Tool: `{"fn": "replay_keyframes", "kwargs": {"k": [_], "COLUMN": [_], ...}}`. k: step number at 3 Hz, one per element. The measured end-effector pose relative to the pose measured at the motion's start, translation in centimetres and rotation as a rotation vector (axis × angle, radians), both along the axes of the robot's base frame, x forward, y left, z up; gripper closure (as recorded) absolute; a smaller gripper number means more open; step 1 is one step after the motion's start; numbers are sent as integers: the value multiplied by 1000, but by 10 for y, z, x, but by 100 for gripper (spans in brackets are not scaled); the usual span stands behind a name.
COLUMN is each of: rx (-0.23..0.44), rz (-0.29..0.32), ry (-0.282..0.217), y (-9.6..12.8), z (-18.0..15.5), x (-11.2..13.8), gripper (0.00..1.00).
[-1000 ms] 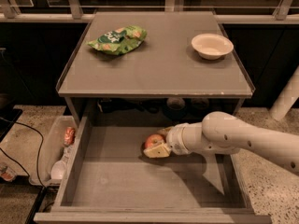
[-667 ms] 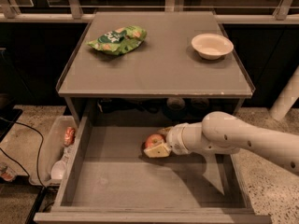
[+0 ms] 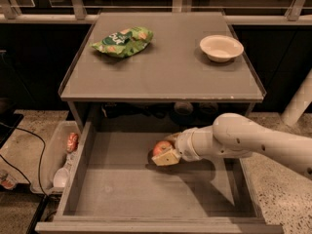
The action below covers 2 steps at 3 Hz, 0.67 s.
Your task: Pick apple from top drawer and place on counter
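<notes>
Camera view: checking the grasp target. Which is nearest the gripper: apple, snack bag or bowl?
The apple, in the top drawer right at the gripper; the snack bag and bowl lie on the counter.

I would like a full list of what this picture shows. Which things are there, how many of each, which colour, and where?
counter: 1, grey, above the open drawer
snack bag: 1, green, on the counter, far left in view
bowl: 1, white, on the counter, far right in view
drawer: 1, grey, pulled open below the counter
apple: 1, red and yellow, on the drawer floor, towards the back
bin: 1, pale, on the floor beside the drawer's left wall, small items inside
floor: speckled stone, around the cabinet
arm: 1, white, reaching into the drawer from the right
gripper: 1, tan, at the apple
</notes>
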<state>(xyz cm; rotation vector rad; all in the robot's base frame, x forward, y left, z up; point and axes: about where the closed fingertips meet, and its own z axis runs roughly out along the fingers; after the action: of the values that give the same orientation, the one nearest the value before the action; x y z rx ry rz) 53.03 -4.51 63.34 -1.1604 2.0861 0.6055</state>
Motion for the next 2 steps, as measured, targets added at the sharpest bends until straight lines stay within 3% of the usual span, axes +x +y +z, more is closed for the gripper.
{"fn": "replay_keyframes", "kwargs": {"k": [1, 2], "rx": [-14, 4], "rz": [39, 79], "ry": [20, -5], "y": [-9, -15], "z": [31, 79], "x": [-14, -27], "gripper": [100, 100]}}
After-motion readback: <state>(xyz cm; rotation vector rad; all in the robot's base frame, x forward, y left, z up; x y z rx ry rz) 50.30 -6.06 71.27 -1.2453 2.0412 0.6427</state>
